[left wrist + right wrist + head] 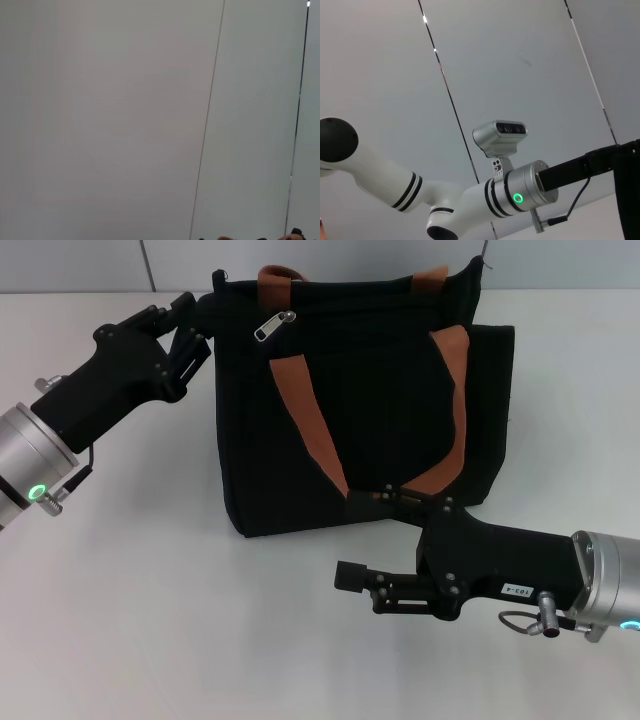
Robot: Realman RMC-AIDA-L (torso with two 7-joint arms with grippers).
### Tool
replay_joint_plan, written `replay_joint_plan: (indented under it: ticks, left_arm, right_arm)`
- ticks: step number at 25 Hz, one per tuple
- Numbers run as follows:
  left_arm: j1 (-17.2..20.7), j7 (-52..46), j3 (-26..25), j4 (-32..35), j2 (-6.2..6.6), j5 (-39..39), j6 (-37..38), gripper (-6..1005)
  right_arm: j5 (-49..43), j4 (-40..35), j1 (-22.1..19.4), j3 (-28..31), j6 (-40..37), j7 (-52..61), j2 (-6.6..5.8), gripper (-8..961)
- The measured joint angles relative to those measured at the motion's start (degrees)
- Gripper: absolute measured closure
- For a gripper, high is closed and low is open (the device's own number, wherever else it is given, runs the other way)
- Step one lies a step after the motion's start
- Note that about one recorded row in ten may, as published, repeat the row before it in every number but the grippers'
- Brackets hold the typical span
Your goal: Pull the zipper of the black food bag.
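Zipper [273,326], silver with teardrop tab, lies near left gripper [205,315] closing on black food bag [380,430].

White robot body, wrist camera [501,134], left arm [530,185] with green light, grey wall panels [520,55].

blk food bag [300,440], orange-brown straps [305,410], silver zipper [272,326]

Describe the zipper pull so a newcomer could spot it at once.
Find the black food bag standing mid-table, with orange-brown straps. Follow its top edge toward the left gripper at that corner. The zipper hangs there: a small silver teardrop tab, the only shiny metal on the black fabric.
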Motion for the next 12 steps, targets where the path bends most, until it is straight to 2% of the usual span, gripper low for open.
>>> replay_joint_plan:
  ticks: [6, 9, 10, 11, 12]
  left_arm:
    - [0.0, -5.3, 0.2, 0.0, 0.12, 0.5, -0.4, 726]
    - [-0.4, -12.0, 0.6, 0.9, 0.28, 1.2, -0.8, 866]
    - [-0.5, -17.9, 1.2, 2.5, 0.41, 2.4, -0.8, 912]
    - [-0.5, -17.9, 1.2, 2.5, 0.41, 2.4, -0.8, 928]
    - [-0.5, -22.1, 1.9, 4.1, 0.44, 3.3, -0.8, 944]
  right_arm:
    - [0.0, 0.0, -0.1, 0.0, -0.1, 0.0, -0.01, 129]
    - [0.0, 0.0, -0.1, 0.0, -0.3, 0.0, 0.00, 129]
    - [0.0, 0.0, -0.1, 0.0, -0.4, 0.0, 0.00, 129]
    - [0.0, 0.0, -0.1, 0.0, -0.4, 0.0, 0.00, 129]
    - [0.0, 0.0, -0.2, 0.0, -0.6, -0.1, 0.00, 129]
